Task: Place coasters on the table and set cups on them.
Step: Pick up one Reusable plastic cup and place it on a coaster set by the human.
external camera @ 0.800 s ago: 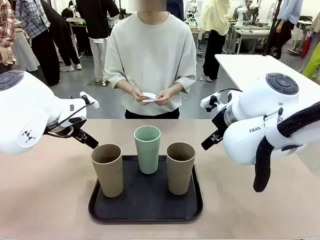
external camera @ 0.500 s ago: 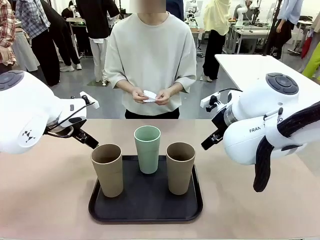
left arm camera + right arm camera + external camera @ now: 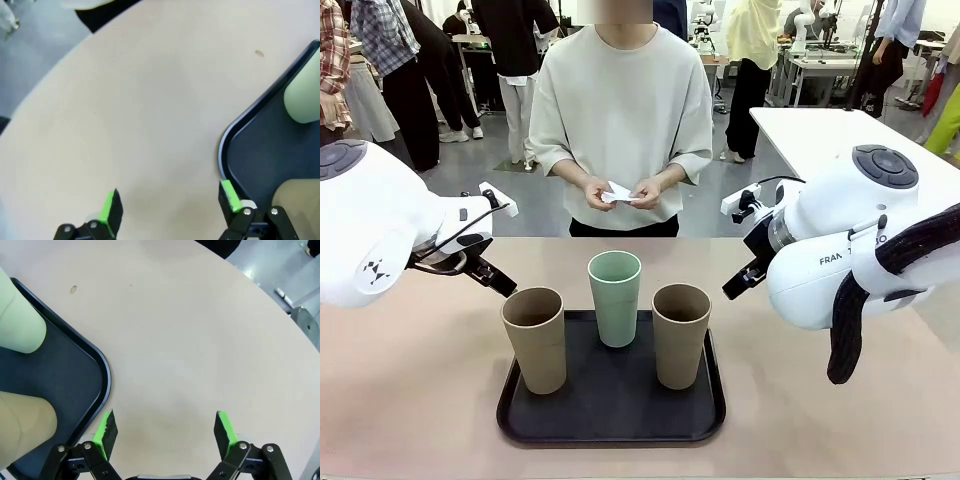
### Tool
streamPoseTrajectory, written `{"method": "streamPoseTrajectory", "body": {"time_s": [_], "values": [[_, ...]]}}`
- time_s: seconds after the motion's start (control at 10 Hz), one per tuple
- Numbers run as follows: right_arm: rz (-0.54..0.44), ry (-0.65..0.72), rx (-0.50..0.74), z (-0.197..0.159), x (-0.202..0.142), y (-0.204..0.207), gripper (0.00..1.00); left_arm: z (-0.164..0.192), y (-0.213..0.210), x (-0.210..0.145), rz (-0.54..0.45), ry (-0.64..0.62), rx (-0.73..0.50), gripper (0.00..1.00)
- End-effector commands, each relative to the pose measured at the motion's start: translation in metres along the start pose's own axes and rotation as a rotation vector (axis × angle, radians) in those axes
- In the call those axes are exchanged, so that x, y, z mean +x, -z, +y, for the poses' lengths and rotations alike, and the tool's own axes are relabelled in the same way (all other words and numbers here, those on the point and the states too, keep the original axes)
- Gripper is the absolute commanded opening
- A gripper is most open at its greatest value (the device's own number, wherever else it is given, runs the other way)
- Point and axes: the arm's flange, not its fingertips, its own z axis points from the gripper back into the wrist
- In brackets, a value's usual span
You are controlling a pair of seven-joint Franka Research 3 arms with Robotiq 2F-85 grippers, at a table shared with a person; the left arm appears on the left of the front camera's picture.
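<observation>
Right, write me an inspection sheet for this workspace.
Surface: matte beige-pink table, black tray in the middle, one small dark speck.
Job's things: left tan cup, mint cup and right tan cup upright on the tray; white coasters in the person's hands.
Clutter: nothing seen.
Grippers: left gripper and right gripper open, empty, over the table beside the tray.
Cables: black sleeved bundle along the right arm.
Surroundings: white-topped table; people standing behind.
</observation>
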Motion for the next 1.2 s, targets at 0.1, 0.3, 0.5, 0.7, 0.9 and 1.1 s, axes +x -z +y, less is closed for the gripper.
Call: {"method": "streamPoseTrajectory", "body": {"time_s": [0.1, 0.3, 0.5, 0.7, 0.9, 1.1], "values": [[0.0, 0.0, 0.0, 0.0, 0.0, 0.0, 1.0, 0.0, 0.0, 0.0, 0.0, 0.0, 0.0, 1.0], [0.0, 0.0, 0.0, 0.0, 0.0, 0.0, 1.0, 0.0, 0.0, 0.0, 0.0, 0.0, 0.0, 1.0], [0.0, 0.0, 0.0, 0.0, 0.0, 0.0, 1.0, 0.0, 0.0, 0.0, 0.0, 0.0, 0.0, 1.0], [0.07, -0.036, -0.028, 0.006, -0.002, -0.051, 1.0, 0.003, -0.062, -0.005, 0.002, 0.023, 0.016, 1.0], [0.167, -0.05, -0.053, 0.007, -0.021, -0.103, 1.0, -0.001, -0.119, -0.027, 0.051, 0.054, -0.014, 1.0], [0.258, -0.012, -0.035, 0.013, -0.057, -0.132, 1.0, -0.013, -0.159, -0.061, 0.139, 0.051, -0.071, 1.0]]}}
